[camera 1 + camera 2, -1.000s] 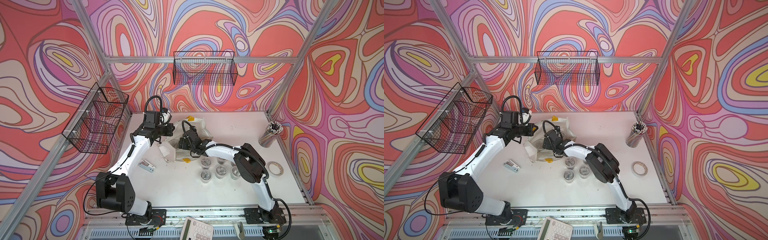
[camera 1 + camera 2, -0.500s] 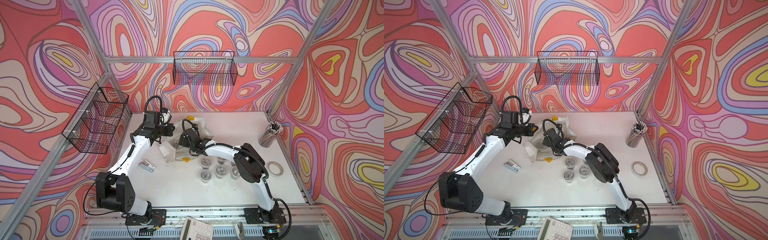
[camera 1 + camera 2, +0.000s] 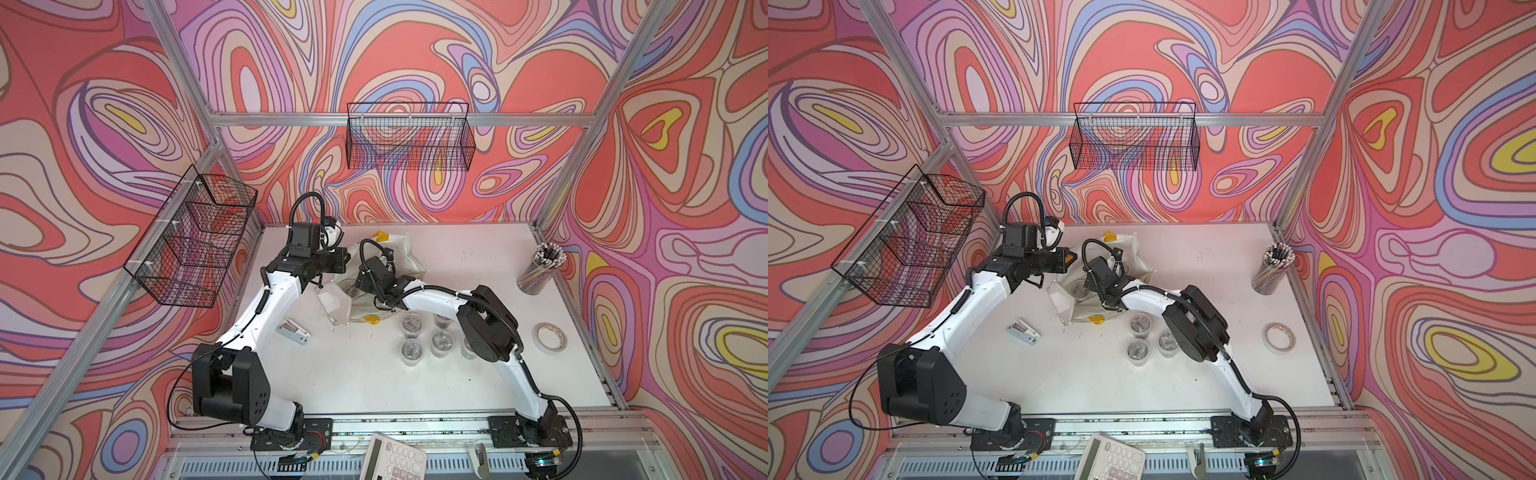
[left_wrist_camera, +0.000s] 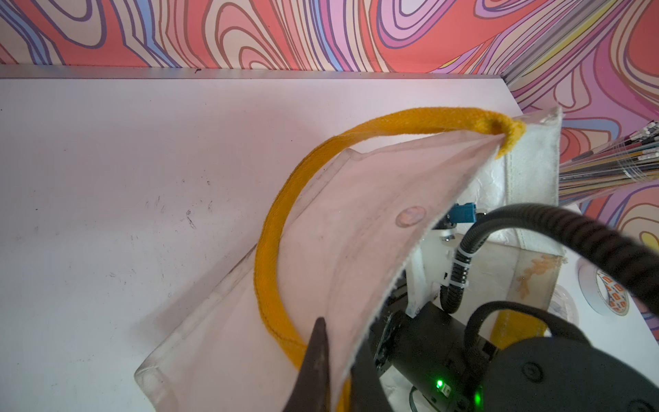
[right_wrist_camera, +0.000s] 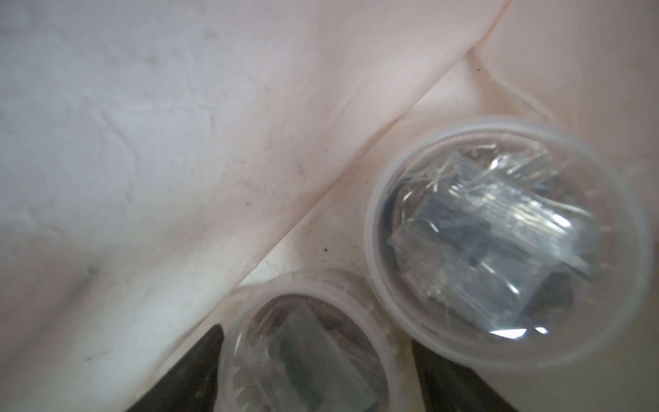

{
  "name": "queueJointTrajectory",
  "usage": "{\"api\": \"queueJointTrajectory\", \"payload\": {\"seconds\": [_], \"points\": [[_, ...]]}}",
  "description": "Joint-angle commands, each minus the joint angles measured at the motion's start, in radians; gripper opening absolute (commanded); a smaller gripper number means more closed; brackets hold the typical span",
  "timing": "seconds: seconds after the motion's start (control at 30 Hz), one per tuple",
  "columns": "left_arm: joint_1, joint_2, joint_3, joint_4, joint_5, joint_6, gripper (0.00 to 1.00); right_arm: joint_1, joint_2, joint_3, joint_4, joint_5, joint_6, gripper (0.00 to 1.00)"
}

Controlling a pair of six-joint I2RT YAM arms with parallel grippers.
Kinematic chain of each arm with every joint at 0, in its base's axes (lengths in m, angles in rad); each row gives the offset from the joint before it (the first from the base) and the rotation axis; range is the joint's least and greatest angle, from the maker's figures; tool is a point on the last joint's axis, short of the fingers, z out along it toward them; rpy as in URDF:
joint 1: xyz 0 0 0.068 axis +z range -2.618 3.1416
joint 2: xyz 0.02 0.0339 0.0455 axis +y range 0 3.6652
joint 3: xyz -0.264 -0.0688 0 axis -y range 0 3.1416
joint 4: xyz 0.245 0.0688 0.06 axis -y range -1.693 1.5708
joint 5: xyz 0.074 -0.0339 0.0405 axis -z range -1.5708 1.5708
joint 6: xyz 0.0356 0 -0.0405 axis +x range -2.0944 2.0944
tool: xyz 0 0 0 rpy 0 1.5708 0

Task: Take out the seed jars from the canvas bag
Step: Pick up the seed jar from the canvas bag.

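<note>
The canvas bag (image 3: 405, 249) lies open at the back of the table, white with a yellow handle (image 4: 271, 232). My left gripper (image 4: 338, 367) is shut on the bag's rim (image 4: 356, 214) and holds the mouth up. My right gripper (image 5: 313, 360) reaches inside the bag, its dark fingers (image 5: 199, 364) pressed on both sides of a clear seed jar (image 5: 303, 349). A second seed jar (image 5: 499, 232) stands right beside it in the bag. Several seed jars (image 3: 412, 324) (image 3: 1138, 351) stand on the table in front of the bag, near the right arm's elbow.
A clear cup of pencils (image 3: 540, 270) stands at the right edge, with a tape roll (image 3: 549, 337) nearer the front. A stapler (image 3: 294, 331) lies left of the bag. A calculator (image 3: 392, 457) sits on the front rail. Wire baskets (image 3: 409, 141) (image 3: 195, 241) hang on the walls.
My right gripper's jaws have narrowed round the seed jar inside the bag. The left arm and the bag have stayed put.
</note>
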State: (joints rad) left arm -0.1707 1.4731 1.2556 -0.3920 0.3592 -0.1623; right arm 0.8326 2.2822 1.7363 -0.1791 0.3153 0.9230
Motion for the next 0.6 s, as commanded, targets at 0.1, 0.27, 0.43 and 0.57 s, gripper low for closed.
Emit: {"api": "queueJointTrajectory", "payload": {"seconds": [0.1,0.27,0.43,0.57], "points": [[-0.004,-0.028,-0.005,0.033,0.024,-0.016,0.00,0.000,0.022,0.019,-0.022,0.040,-0.001,0.69],[-0.004,-0.024,-0.005,0.029,0.012,-0.016,0.00,0.002,-0.017,0.007,-0.013,0.046,-0.043,0.64],[-0.004,-0.019,-0.002,0.023,-0.012,-0.017,0.00,0.006,-0.083,-0.019,0.002,0.041,-0.079,0.61],[-0.003,-0.016,-0.002,0.021,-0.026,-0.019,0.00,0.013,-0.151,-0.059,0.031,0.034,-0.093,0.61]]}}
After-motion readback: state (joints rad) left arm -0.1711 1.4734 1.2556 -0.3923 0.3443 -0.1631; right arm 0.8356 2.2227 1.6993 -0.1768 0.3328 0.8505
